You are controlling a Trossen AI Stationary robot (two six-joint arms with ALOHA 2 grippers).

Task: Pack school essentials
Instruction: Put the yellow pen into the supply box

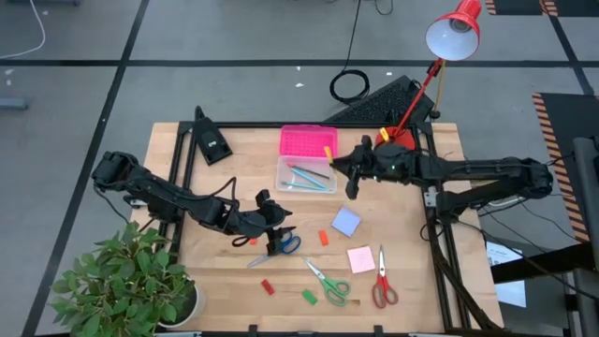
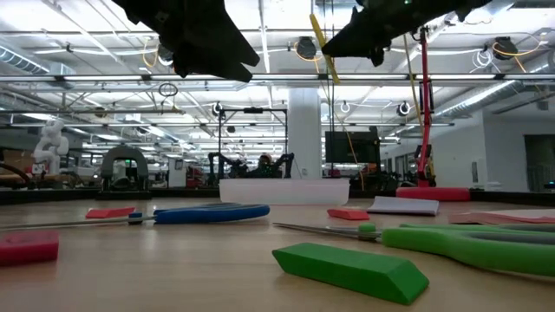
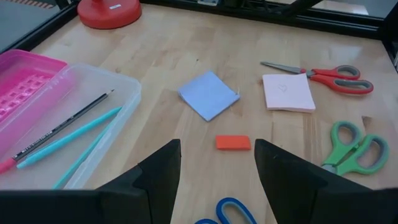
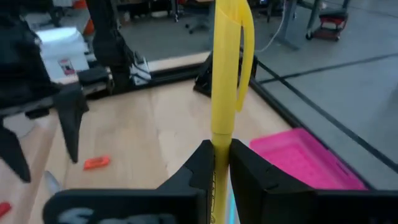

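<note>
A: How far along is the packing?

B: Early, I'd judge; the clear box point(image 1: 307, 175) holds only a dark pencil point(image 3: 65, 126) and two teal pens point(image 3: 71, 138), its pink lid point(image 1: 307, 141) lying just behind it; nearly everything else is loose on the table point(image 1: 234, 178).

A: And the arms?

B: The right gripper point(image 4: 222, 157) is clamped on a yellow pen point(image 4: 227, 68), upright, high over the box's right end; that looks like the next item to go in; the left gripper point(image 3: 217, 163) hovers over the blue scissors point(image 1: 279, 245) with fingers apart, holding nothing.

A: What's left out?

B: The blue scissors, the green scissors point(image 1: 329, 284) and the red scissors point(image 1: 382, 284); a blue notepad point(image 1: 346, 221) and a pink notepad point(image 1: 361, 259); an orange-red eraser point(image 1: 324, 237) between box and pads, a red eraser point(image 1: 268, 286) and a green eraser point(image 1: 309, 297) near the front edge.

A: Materials?

B: The box is translucent rigid plastic, shallow and rectangular; the lid is opaque with a gridded inside; the scissors have thin metal blades and glossy looped handles; the erasers are small matte blocks; the pads are flat paper squares; the table is pale wood with visible grain.
</note>
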